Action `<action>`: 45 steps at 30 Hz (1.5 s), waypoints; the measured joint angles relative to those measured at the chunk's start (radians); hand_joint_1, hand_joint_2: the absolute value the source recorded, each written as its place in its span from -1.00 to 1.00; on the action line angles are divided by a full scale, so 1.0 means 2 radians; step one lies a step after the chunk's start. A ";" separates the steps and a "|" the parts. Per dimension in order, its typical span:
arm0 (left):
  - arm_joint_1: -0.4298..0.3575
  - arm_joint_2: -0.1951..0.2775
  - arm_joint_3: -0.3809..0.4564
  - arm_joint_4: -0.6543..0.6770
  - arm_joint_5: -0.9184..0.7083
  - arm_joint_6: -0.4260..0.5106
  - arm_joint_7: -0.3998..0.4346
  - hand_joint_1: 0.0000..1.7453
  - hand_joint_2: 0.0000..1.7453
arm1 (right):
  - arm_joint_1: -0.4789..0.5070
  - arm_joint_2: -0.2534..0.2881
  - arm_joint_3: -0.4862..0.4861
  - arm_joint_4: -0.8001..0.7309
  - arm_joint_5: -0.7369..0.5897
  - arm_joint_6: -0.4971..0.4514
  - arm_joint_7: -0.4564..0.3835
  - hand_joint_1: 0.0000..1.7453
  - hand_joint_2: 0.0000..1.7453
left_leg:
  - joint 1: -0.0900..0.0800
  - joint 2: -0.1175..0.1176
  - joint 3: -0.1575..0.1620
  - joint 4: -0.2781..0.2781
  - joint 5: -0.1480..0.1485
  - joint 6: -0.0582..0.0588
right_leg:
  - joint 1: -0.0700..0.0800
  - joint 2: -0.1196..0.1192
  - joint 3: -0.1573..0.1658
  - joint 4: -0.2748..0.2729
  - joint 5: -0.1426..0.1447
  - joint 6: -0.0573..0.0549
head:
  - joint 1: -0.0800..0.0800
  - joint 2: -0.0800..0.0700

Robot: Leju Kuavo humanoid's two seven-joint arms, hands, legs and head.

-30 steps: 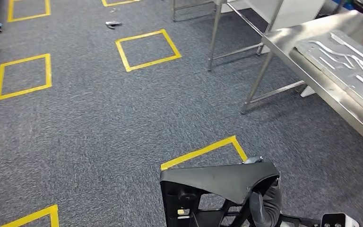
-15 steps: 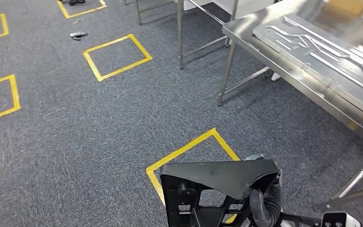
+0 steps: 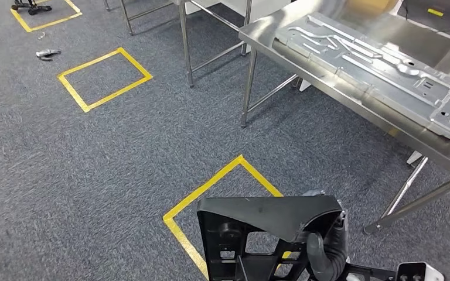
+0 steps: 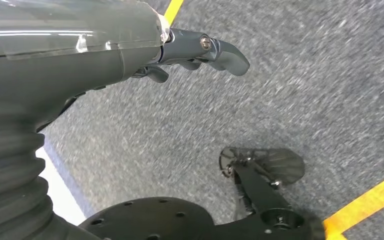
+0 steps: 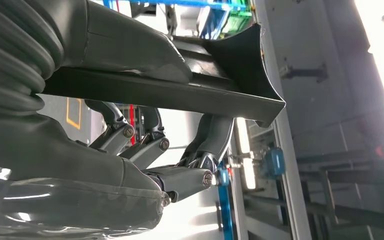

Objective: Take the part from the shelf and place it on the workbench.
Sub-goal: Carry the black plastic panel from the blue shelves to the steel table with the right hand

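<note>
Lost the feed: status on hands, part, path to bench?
Right robot hand grips black part. Left robot hand hangs over carpet, holding nothing. Workbench ahead right, metal panel on it.

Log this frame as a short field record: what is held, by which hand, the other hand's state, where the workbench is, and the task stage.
held item: black plastic frame-like part, carried low in front of the robot
holding hand: right hand, fingers wrapped on the part's right edge
left hand: holds nothing, fingers apart, hanging over the grey carpet
workbench: stainless steel table ahead to the right, a large pressed metal panel lying on it
floor: yellow tape squares on the carpet
stage: part not yet on the table
</note>
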 joint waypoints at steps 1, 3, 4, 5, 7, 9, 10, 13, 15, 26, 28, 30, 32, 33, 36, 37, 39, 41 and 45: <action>0.001 0.000 0.000 0.000 0.000 0.000 -0.002 -1.00 1.00 | 0.000 0.000 0.000 0.001 0.000 0.000 -0.001 1.00 1.00 | -0.001 0.007 0.000 0.000 0.000 0.001 | 0.000 -0.009 -0.016 0.033 -0.016 0.002 | 0.001 0.000; 0.003 0.000 0.000 0.000 0.001 -0.001 -0.004 -1.00 1.00 | 0.000 0.000 0.000 0.003 0.000 -0.003 -0.001 1.00 1.00 | -0.003 0.022 -0.001 0.000 -0.001 0.002 | -0.001 -0.013 -0.038 0.081 -0.031 0.004 | 0.001 0.000; 0.003 0.000 0.000 0.000 0.001 -0.002 -0.005 -1.00 1.00 | 0.001 0.000 -0.001 0.004 0.001 -0.004 -0.002 1.00 1.00 | -0.003 0.029 0.000 0.000 -0.001 0.002 | -0.001 -0.015 -0.037 0.080 -0.026 0.004 | 0.001 0.000; 0.003 0.000 0.000 0.000 0.001 -0.002 -0.006 -1.00 1.00 | 0.001 0.000 -0.001 0.005 0.002 -0.005 -0.002 1.00 1.00 | -0.004 0.035 0.000 0.000 -0.002 0.001 | -0.001 -0.016 -0.025 0.060 -0.012 0.003 | 0.001 0.000; 0.002 -0.001 0.000 0.000 0.001 -0.004 -0.007 -1.00 1.00 | 0.001 0.000 -0.001 0.006 0.003 -0.007 -0.002 1.00 1.00 | -0.005 0.042 0.002 0.000 -0.004 -0.001 | 0.001 -0.022 0.015 -0.010 0.016 -0.002 | 0.001 0.000; 0.000 -0.001 0.000 0.000 0.000 -0.005 -0.007 -1.00 1.00 | 0.001 0.000 -0.001 0.006 0.004 -0.009 -0.001 1.00 1.00 | -0.007 0.045 0.004 0.001 -0.006 -0.005 | 0.004 -0.026 0.038 -0.053 0.025 -0.008 | 0.001 0.000; -0.001 -0.002 0.000 0.000 0.000 -0.005 -0.007 -1.00 1.00 | 0.002 -0.001 -0.002 0.006 0.004 -0.011 -0.001 1.00 1.00 | -0.008 0.046 0.004 0.000 -0.006 -0.008 | 0.006 -0.026 0.039 -0.057 0.024 -0.011 | 0.001 0.000; -0.004 -0.002 0.000 0.000 0.000 -0.005 -0.008 -1.00 1.00 | 0.004 -0.001 -0.002 0.006 0.005 -0.016 0.000 1.00 1.00 | -0.007 0.039 0.004 0.005 -0.011 -0.015 | 0.003 -0.025 0.042 -0.063 0.026 -0.018 | 0.001 0.000; -0.003 -0.002 0.000 0.000 0.000 -0.004 -0.008 -1.00 1.00 | 0.004 -0.001 -0.002 0.006 0.005 -0.017 0.001 1.00 1.00 | -0.006 0.023 -0.013 0.043 -0.034 -0.019 | 0.000 -0.024 0.044 -0.067 0.028 -0.022 | 0.000 0.000; 0.000 -0.002 0.000 0.000 0.000 0.004 0.003 -1.00 1.00 | 0.004 -0.001 -0.002 0.009 0.007 -0.022 0.009 1.00 1.00 | -0.004 0.010 -0.008 0.009 -0.002 -0.012 | 0.002 -0.007 0.041 -0.056 0.023 -0.010 | -0.001 0.000; 0.001 -0.002 0.001 0.000 0.000 0.004 0.004 -1.00 1.00 | 0.004 -0.001 -0.002 0.009 0.007 -0.023 0.009 1.00 1.00 | -0.004 0.011 -0.008 0.008 0.000 -0.006 | 0.001 -0.008 0.040 -0.052 0.019 -0.005 | -0.001 0.000; 0.000 -0.002 0.001 0.000 0.000 0.004 0.005 -1.00 1.00 | 0.003 -0.001 -0.002 0.009 0.007 -0.023 0.009 1.00 1.00 | -0.003 0.012 -0.008 0.006 0.003 0.000 | 0.000 -0.011 0.025 -0.020 -0.002 -0.001 | 0.000 0.000; 0.000 -0.003 0.001 0.000 0.000 0.005 0.005 -1.00 1.00 | 0.003 -0.001 -0.002 0.009 0.006 -0.023 0.009 1.00 1.00 | -0.004 0.013 -0.009 0.006 0.003 0.003 | -0.001 -0.013 -0.006 0.044 -0.033 0.001 | 0.000 0.000; 0.000 -0.003 0.001 0.000 0.000 0.004 0.005 -1.00 1.00 | 0.004 -0.001 -0.002 0.010 0.006 -0.023 0.009 1.00 1.00 | -0.006 0.014 -0.009 0.006 0.003 0.004 | 0.000 -0.013 -0.019 0.071 -0.041 0.001 | 0.000 0.000; 0.001 -0.003 0.001 0.000 0.000 0.004 0.005 -1.00 1.00 | 0.004 -0.001 -0.002 0.012 0.006 -0.023 0.009 1.00 1.00 | -0.010 0.015 -0.007 0.006 0.002 0.005 | 0.001 -0.014 -0.009 0.048 -0.011 -0.005 | 0.000 0.000; 0.001 -0.003 0.001 0.000 0.000 0.004 0.005 -1.00 1.00 | 0.004 -0.001 -0.002 0.013 0.006 -0.023 0.009 1.00 1.00 | -0.010 0.015 -0.006 0.005 0.002 0.005 | 0.004 -0.014 0.008 0.013 0.005 -0.010 | 0.000 0.000; 0.001 -0.005 0.001 0.000 0.000 0.004 0.004 -1.00 1.00 | 0.003 -0.001 -0.002 0.013 0.006 -0.024 0.009 1.00 1.00 | -0.013 0.015 -0.006 0.006 0.001 0.003 | 0.008 -0.017 0.034 -0.042 0.023 -0.019 | 0.000 0.000; 0.001 -0.005 0.001 0.000 0.000 0.004 0.004 -1.00 1.00 | 0.004 -0.001 -0.002 0.013 0.006 -0.024 0.008 1.00 1.00 | -0.013 0.016 -0.007 0.005 0.001 -0.002 | 0.011 -0.018 0.039 -0.056 0.023 -0.022 | -0.001 0.000; 0.000 -0.005 0.001 0.000 0.000 0.003 0.003 -1.00 1.00 | 0.004 -0.001 -0.002 0.013 0.007 -0.024 0.007 1.00 1.00 | -0.012 0.015 -0.016 0.032 -0.020 -0.012 | 0.004 -0.017 0.048 -0.071 0.029 -0.027 | -0.002 0.000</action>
